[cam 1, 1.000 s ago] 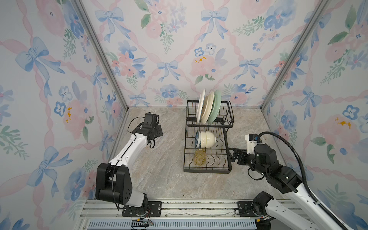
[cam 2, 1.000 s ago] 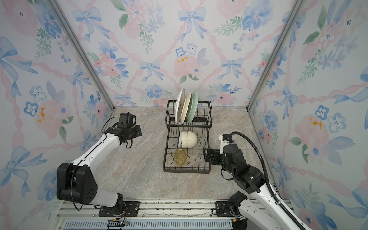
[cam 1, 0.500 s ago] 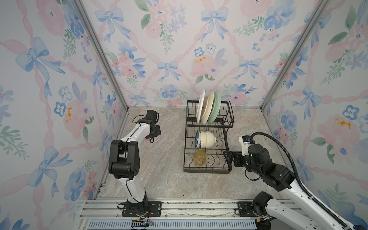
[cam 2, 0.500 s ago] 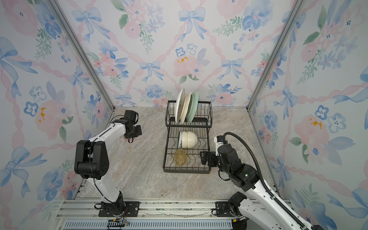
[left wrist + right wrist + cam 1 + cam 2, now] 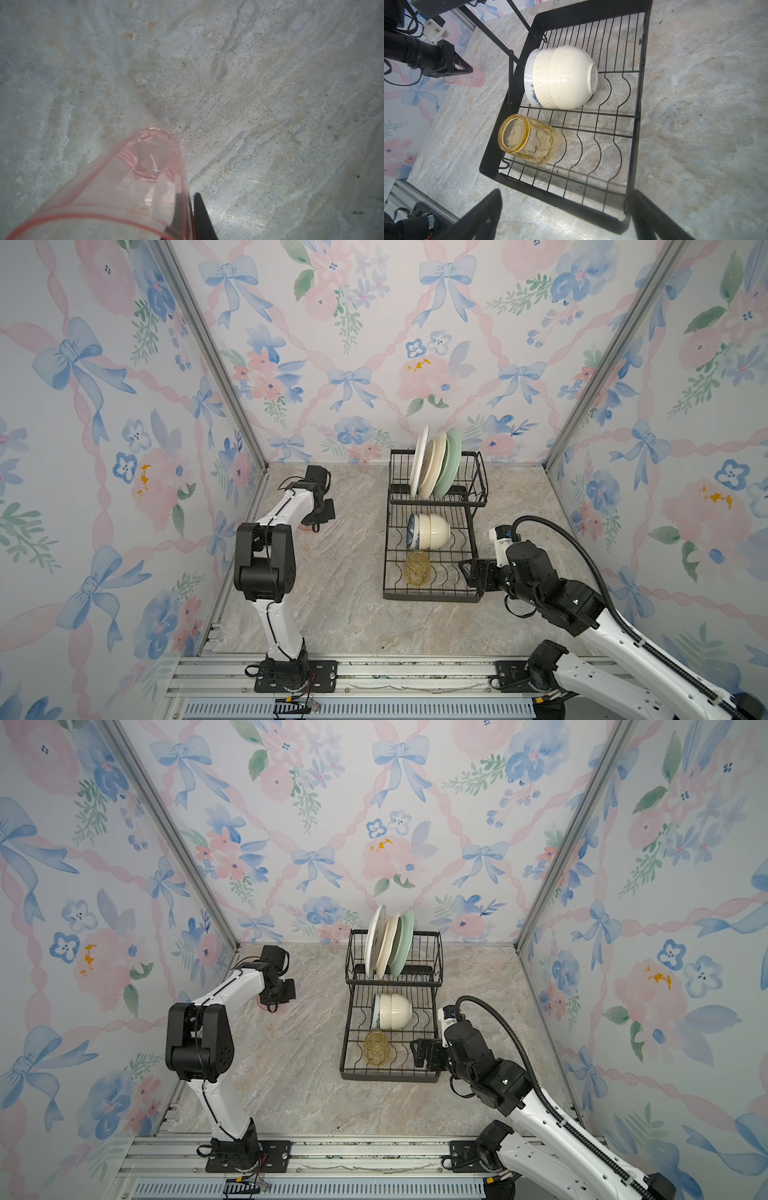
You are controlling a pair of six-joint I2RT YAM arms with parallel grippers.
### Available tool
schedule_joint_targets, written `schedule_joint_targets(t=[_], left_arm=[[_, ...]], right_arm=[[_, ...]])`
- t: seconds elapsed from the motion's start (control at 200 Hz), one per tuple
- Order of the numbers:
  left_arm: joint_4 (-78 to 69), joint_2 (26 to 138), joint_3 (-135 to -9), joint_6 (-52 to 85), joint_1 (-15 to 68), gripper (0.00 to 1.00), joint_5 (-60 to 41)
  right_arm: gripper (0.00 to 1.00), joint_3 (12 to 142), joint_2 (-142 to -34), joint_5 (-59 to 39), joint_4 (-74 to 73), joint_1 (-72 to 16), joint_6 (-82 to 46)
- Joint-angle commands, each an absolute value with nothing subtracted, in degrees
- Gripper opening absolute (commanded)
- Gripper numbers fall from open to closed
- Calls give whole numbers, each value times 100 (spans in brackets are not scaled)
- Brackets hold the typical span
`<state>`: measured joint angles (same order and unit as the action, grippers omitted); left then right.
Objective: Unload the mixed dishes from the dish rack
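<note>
The black wire dish rack (image 5: pixel 432 598) stands mid-table in both top views. Its raised tier holds a white plate (image 5: pixel 419 460), a cream plate (image 5: pixel 432 466) and a pale green plate (image 5: pixel 452 460) on edge. On the lower tray, cream bowls (image 5: pixel 566 79) lie nested on their side against a blue-and-white bowl (image 5: pixel 530 83). Beside them lies a yellow tumbler (image 5: pixel 527 139). My left gripper (image 5: pixel 188 195) pinches the wall of the pink tumbler (image 5: pixel 128 182), whose base is down at the table left of the rack. My right gripper (image 5: pixel 566 192) is open at the tray's near right corner.
Floral walls close in the table on three sides, with metal posts in the back corners. A metal rail (image 5: pixel 374 672) carrying both arm bases runs along the front edge. Bare marble-patterned tabletop (image 5: pixel 340 572) lies between the left arm and the rack.
The left arm has folded its elbow upright while its gripper came down at the left with the pink tumbler. The right gripper has moved closer to the rack's front right corner.
</note>
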<state>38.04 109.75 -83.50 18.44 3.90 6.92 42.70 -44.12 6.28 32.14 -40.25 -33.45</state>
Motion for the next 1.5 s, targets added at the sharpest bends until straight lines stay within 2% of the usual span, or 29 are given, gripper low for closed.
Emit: schedule_joint_targets(t=[0.0, 0.045, 0.14, 0.18, 0.195, 0.505, 0.805, 1.065, 1.495], left_arm=[[4041, 11081, -8534, 1731, 343, 25, 585], [4043, 11049, -8542, 1725, 337, 44, 574], [4040, 10910, -8604, 1716, 343, 74, 679], [4034, 10813, -8640, 1699, 343, 95, 747], [4034, 10771, -8647, 1697, 343, 98, 780], [4016, 9729, -8678, 1723, 501, 98, 958], [3634, 7933, -6889, 2372, 1532, 98, 1085], [2358, 6305, -4920, 3332, 2153, 98, 437], [1987, 5305, -4263, 3634, 2338, 98, 518]], right_arm=[[97, 4184, -4224, 769, 3352, -4097, -3454], [97, 4160, -4169, 795, 3375, -4104, -3483], [97, 4110, -4074, 787, 3377, -4113, -3541], [97, 4082, -4052, 769, 3356, -4122, -3542], [97, 4074, -4044, 764, 3345, -4122, -3542], [97, 4061, -4143, 760, 3104, -4465, -3786], [97, 3814, -4573, 1317, 2303, -5166, -4065], [97, 3662, -5515, 1465, 894, -5629, -4338], [97, 4454, -7147, 2143, 829, -6051, -4052]])
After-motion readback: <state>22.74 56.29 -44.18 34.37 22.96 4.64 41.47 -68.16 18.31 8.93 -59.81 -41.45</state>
